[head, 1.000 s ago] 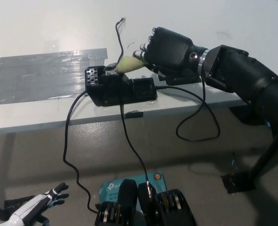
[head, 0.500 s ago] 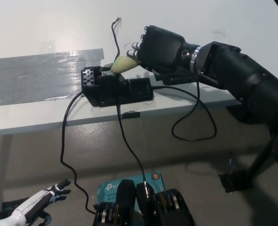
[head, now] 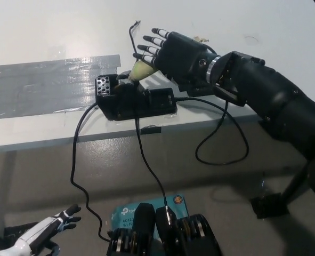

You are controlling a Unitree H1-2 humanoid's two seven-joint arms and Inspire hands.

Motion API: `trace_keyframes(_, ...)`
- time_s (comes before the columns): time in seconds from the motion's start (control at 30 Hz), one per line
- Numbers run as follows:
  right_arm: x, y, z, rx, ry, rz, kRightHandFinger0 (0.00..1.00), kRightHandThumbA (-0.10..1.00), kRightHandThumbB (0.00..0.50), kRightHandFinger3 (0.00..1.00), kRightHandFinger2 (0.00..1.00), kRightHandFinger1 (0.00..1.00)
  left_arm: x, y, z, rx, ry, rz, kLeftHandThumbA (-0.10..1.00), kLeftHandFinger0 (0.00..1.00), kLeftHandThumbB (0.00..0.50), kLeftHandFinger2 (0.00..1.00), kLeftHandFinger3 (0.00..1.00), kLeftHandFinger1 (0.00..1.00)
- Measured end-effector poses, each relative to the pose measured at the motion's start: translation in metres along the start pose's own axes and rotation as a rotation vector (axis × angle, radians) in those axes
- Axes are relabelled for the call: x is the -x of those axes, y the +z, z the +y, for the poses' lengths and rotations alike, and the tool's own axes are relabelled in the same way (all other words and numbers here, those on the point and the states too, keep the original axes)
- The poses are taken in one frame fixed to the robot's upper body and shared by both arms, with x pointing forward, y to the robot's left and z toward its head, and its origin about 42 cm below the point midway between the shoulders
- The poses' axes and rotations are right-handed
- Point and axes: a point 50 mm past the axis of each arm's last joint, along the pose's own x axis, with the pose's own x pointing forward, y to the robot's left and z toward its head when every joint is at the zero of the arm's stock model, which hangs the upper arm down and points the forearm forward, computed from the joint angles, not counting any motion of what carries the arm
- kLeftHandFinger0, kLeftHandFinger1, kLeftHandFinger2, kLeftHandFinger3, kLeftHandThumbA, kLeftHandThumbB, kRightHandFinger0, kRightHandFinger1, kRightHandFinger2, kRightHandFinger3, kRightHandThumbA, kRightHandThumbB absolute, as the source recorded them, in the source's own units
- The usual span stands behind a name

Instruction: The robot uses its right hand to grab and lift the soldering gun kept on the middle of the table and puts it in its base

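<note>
Your right hand point(head: 173, 50) hangs over the front part of the tabletop point(head: 66, 26) with its fingers point(head: 149, 48) spread wide and holding nothing. The soldering gun point(head: 140, 69), with its pale yellow-green handle, sits tilted in its base point(head: 136, 100), just beside your fingertips; you cannot tell from this view whether a finger touches the handle. The base is a black block standing near the front edge of the tabletop, roughly midway along it, with a small perforated panel on its left end. To its left, a broad patch of grey tape point(head: 50, 85) lies flat on the tabletop, reaching toward the left edge. A thin black cord point(head: 131, 37) rises from the gun toward the back of the tabletop. Other black cables point(head: 221, 133) drop from the base over the front edge and loop below it. Your left hand point(head: 45, 232) rests low, well below the tabletop at the lower left, its fingers apart and empty.
</note>
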Motion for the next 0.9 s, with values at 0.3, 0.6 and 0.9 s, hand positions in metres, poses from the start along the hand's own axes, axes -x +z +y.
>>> trace_keyframes(0.3, -0.002, 0.014, -0.013, -0.060, 0.051, 0.032, 1.00, 0.68, 0.500, 1.00, 1.00, 1.00, 0.000, 0.000, 0.000, 0.001, 0.000, 0.001, 1.00, 1.00, 0.181, 1.00, 1.00, 1.00)
trace_keyframes(0.6, 0.003, 0.040, -0.033, -0.105, 0.061, 0.021, 1.00, 0.60, 0.500, 1.00, 1.00, 1.00, 0.000, -0.001, 0.000, 0.002, -0.001, 0.004, 1.00, 1.00, 0.166, 1.00, 1.00, 1.00)
trace_keyframes(0.9, 0.011, 0.082, -0.055, -0.171, 0.083, -0.064, 1.00, 0.45, 0.500, 1.00, 1.00, 1.00, 0.001, -0.004, -0.001, 0.006, -0.001, 0.012, 1.00, 1.00, 0.218, 1.00, 1.00, 1.00)
